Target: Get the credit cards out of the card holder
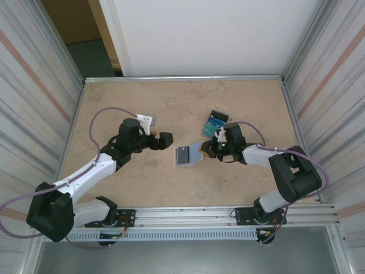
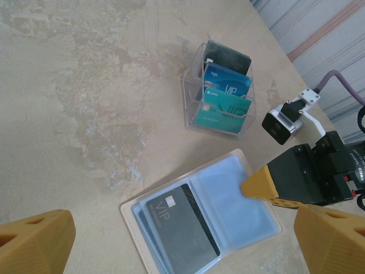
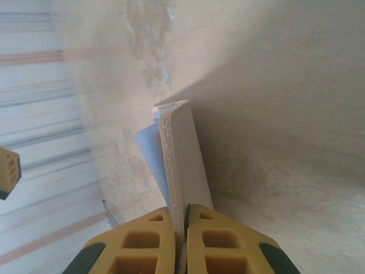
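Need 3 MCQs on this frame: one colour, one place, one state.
1. The VIP card in the holder is: A) red B) white C) black.
2. The blue and teal cards sit: A) inside the holder B) in the clear box C) on top of the holder.
3. The right gripper is: A) shut on the holder's edge B) open C) shut on a card.
Key: C, dark face in the left wrist view; B, upright in the box; A, jaws pinch the holder's edge in the right wrist view.
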### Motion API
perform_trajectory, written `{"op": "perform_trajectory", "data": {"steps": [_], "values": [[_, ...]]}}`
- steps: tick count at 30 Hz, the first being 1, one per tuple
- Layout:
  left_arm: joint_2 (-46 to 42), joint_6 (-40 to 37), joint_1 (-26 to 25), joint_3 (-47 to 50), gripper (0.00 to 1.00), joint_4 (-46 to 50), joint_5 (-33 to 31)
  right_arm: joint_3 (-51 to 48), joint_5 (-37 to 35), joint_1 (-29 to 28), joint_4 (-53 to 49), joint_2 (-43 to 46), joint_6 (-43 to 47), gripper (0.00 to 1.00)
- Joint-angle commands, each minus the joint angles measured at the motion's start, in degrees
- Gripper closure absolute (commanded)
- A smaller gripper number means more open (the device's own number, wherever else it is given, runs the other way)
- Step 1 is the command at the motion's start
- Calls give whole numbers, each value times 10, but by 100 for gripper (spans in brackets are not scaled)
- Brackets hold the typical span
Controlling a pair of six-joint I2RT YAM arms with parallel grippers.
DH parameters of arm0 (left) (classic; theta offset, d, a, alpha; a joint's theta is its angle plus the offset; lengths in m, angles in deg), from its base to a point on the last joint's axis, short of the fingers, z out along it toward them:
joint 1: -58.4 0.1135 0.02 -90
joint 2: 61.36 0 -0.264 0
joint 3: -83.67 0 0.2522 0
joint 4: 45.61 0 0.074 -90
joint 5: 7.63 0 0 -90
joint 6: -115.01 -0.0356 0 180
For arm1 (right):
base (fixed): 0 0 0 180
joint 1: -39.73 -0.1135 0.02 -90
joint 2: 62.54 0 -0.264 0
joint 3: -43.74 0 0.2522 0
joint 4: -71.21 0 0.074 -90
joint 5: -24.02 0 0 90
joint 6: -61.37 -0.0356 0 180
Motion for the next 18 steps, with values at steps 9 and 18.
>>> {"op": "perform_trajectory", "data": {"steps": [9,18], "values": [[24,-22,-10,-26,1,-16,-13,12,-44,3,-113,7,61,70],[31,-53,-34,-30,1,17,-69,15,-120,22,-206,58,108,58]]}}
